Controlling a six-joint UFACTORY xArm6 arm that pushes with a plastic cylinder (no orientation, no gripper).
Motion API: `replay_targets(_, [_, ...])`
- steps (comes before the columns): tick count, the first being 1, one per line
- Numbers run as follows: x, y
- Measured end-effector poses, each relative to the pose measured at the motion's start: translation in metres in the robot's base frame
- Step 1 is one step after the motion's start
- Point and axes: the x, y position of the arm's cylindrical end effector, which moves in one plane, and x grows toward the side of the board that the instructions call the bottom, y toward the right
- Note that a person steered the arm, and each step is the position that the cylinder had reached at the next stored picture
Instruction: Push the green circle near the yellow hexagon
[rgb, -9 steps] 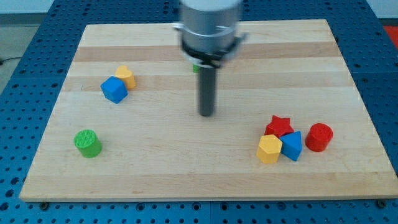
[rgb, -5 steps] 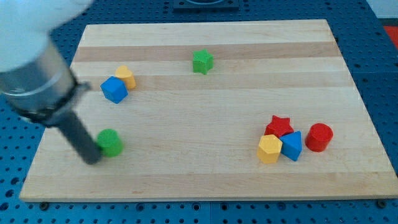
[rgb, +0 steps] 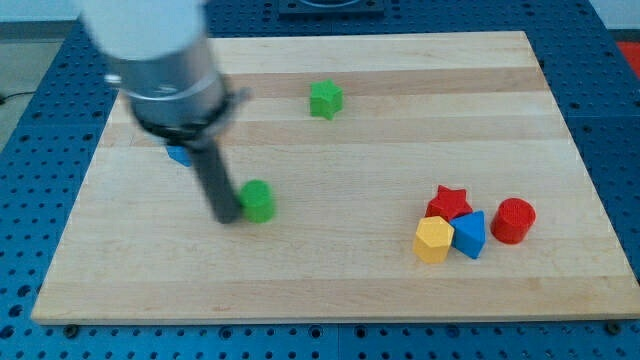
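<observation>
1. On the desk, a pale wooden board lying on a blue perforated surface, no container of any kind shows; every block sits directly on the wood.
2. The green circle lies left of the board's middle, a little below the halfway line, on bare wood with no other block touching it.
3. My tip is at the circle's left side, just beside it and apparently touching (the motion blur there makes the exact contact hard to judge).
4. The tool is a plain dark rod with no parts that spread or press together, so it pinches nothing; it simply stands against the circle's left edge, and the arm's grey body above it is blurred.
5. The yellow hexagon sits well apart from the circle, toward the view's lower right.
6. The hexagon is part of a tight cluster: a red star just above it, a blue block touching its right side, and a red cylinder just right of the blue one.
7. A green star rests near the view's top, up and right of the circle and apart from everything else.
8. A second blue block peeks out from behind the arm at the upper left (only a small corner shows, so its shape cannot be told).
</observation>
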Motion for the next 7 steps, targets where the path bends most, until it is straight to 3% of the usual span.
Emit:
replay_targets(2, [-0.035,0.004])
replay_targets(3, [-0.032,0.06])
replay_targets(4, [0.009,0.137])
replay_targets(5, [0.017,0.132])
replay_targets(7, [-0.007,-0.063])
